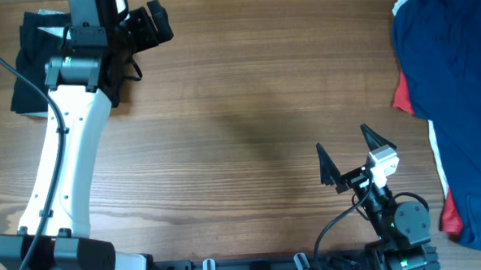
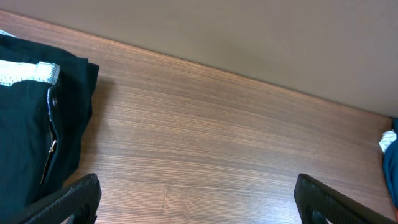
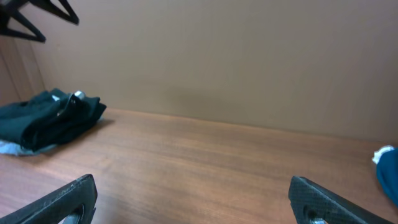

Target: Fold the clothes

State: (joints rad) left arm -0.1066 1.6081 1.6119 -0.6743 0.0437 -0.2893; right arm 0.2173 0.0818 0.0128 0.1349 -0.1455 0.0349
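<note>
The plain black cloth shorts [image 1: 25, 75] lie bundled in the far-left corner of the brown wooden table [image 1: 239, 94], partly under the white left arm [image 1: 67, 159]. They look already folded into a compact stack. In the left wrist view, the black cloth shorts [image 2: 28, 130] sit left of the gripper's line, with the pale waistband lining and zip facing up.

The left gripper [image 1: 156, 26] is over bare table just beside the bundle's right edge. It is spread wide and holds nothing, and the same wide gap shows in its own view [image 2: 196, 202].

The right gripper [image 1: 342, 143] is over the middle-right of the table, also spread wide with nothing in it. Its wrist camera [image 3: 193, 202] looks across the table, and the black cloth shorts [image 3: 53, 118] are far off to its left.

Key relation: a crumpled dark blue garment heap with red trim [image 1: 454, 101] runs along the right edge of the table, its long axis front to back. It lies to the right of the right gripper and well apart from the left one, so the right arm is clearly nearer. That heap is probably the next item, and reaching it would mean a rightward move. How many separate garments are in the heap cannot be told.
</note>
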